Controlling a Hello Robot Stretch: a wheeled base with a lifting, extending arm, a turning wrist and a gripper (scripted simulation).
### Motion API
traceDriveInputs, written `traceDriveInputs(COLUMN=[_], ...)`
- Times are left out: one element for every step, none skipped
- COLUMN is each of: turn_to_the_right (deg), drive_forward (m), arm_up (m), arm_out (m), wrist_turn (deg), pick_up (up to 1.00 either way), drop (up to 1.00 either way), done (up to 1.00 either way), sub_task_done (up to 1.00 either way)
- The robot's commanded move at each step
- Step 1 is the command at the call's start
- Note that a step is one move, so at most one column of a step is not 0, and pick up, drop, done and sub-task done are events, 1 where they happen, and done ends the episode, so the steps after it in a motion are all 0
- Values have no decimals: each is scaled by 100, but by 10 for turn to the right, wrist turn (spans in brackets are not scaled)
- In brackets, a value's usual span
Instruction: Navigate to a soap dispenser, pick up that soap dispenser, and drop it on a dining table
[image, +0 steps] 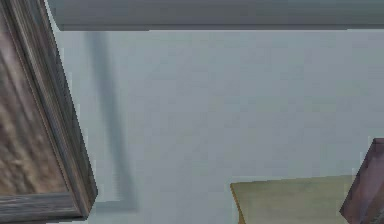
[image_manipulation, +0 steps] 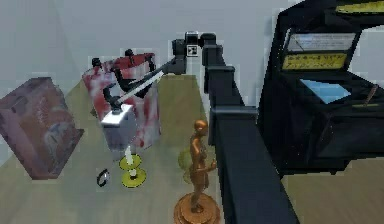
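Beige surface (image_manipulation: 60, 198) runs across the arm side view, and the dark arm (image_manipulation: 232, 130) rises over it to one white marker square (image_manipulation: 186, 46) at its far end. Left of that, the hand (image_manipulation: 120, 100) reaches its thin fingers down and to the left across a red-and-white mottled container (image_manipulation: 152, 120). Just below the fingertips sits a small white block (image_manipulation: 118, 119), the likeliest candidate for the soap dispenser, though its shape is too vague to be sure. Whether the hand touches it, hangs over it or holds anything cannot be told, and the set of the fingers cannot be read either.

A mauve box (image_manipulation: 40, 125) stands at the view's left, near the container. Nearer the bottom edge are a yellow object (image_manipulation: 131, 172) with a pale upright stem (possibly a candle) and, just left of it, a small dark ring (image_manipulation: 103, 179). A bronze statuette (image_manipulation: 197, 170) stands upright beside the arm. A black cabinet (image_manipulation: 320, 100) with a blue panel stands at the right.

The forward view faces a pale blue-grey wall (image: 230, 100) with a wood-framed picture (image: 35, 110) at the left and a dark purplish thing (image: 368, 185) at the right edge.
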Motion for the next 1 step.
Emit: traceDriveInputs(turn_to_the_right=[0], drive_forward=[0], arm_up=[-2], arm_out=[0], wrist_turn=[0], pick_up=[0], drop=[0], done=[0], sub_task_done=[0])
